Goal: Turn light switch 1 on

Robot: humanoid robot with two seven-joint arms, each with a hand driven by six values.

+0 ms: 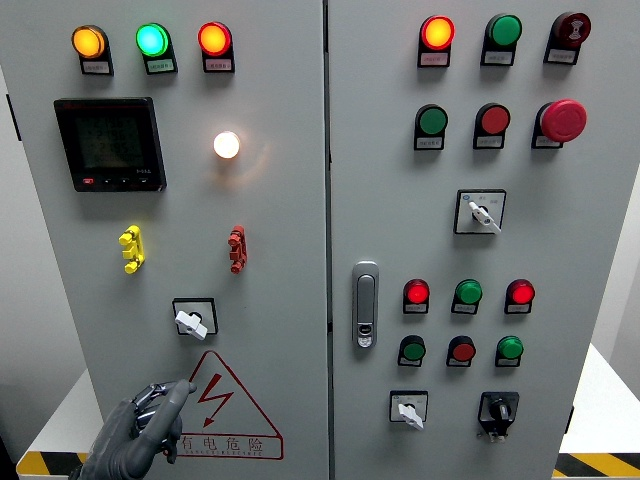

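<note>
On the left door of a grey control cabinet sits a rotary selector switch (192,318) with a white knob whose handle points up-left. A round white lamp (227,145) above it glows. My left hand (160,405), in a dark grey glove, comes up from the lower left. Its fingers are mostly curled and hold nothing, and the fingertips (184,388) rest by the warning triangle, a short way below and left of the switch. No label numbering the switches is readable.
The left door also carries orange, green and red indicator lamps (150,40), a black meter (110,143), a yellow (131,249) and a red toggle (237,248), and a red warning triangle (225,410). The right door holds a latch handle (365,305), coloured buttons and more rotary switches (480,212).
</note>
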